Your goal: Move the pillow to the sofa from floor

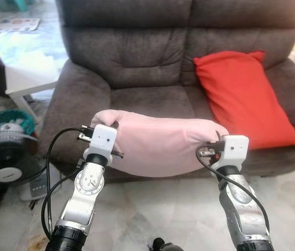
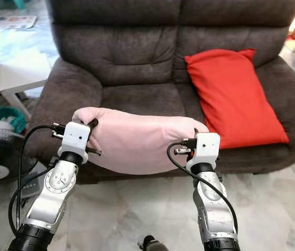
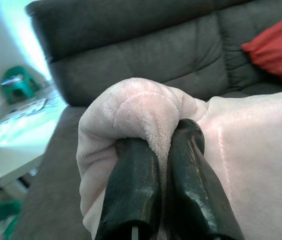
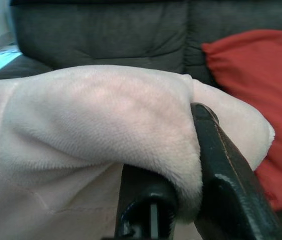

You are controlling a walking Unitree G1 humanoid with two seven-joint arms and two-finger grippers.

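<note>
Gripping pink pillow (image 1: 163, 144) | both end effectors clamped | red cushion (image 1: 244, 97) on sofa (image 1: 137, 63)

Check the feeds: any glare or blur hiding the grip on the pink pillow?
Left eye view: daylight washes out the upper-left floor; pink pillow sharp. Left wrist view: left hand clear, fingers pinching fabric, window side overexposed. Right wrist view: right hand close and slightly soft, grip readable.

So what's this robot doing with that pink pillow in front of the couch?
The robot is carrying a pale pink pillow toward the dark grey sofa. Its left gripper pinches one end and its right gripper pinches the other, holding the pillow up off the floor at the front edge of the seat. A red pillow leans on the sofa's right side.
</note>
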